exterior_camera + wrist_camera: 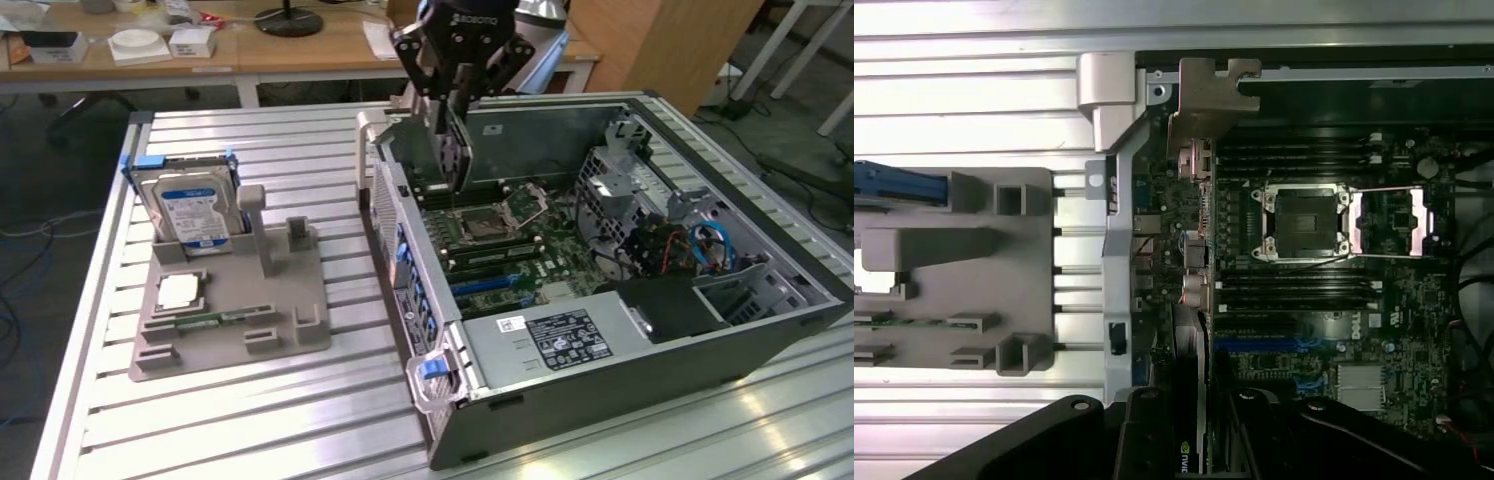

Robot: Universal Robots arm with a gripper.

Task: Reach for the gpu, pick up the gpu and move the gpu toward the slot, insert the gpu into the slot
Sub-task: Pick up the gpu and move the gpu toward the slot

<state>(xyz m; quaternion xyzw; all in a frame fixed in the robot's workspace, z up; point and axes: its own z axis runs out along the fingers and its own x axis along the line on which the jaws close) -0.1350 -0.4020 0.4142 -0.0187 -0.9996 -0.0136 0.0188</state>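
Observation:
My gripper [454, 85] is shut on the gpu [451, 150], a thin dark card that hangs upright on its edge over the far end of the open computer case [641, 350]. Its lower edge is well above the motherboard [514, 240], near the case's rear wall. In the wrist view the gpu [1197, 330] appears edge-on between my black fingers [1144, 430], with its grey metal bracket [1204, 95] at the far end by the case rim. A blue expansion slot [487, 283] [1259, 343] lies on the motherboard beside the card; the card is not seated in it.
A grey parts holder [227, 310] on the exterior view's left carries a silver hard drive [191, 208], a processor chip [180, 291] and a green memory stick [214, 322]. The CPU socket [1304, 222], drive cage [614, 190] and power supply [561, 340] crowd the case interior.

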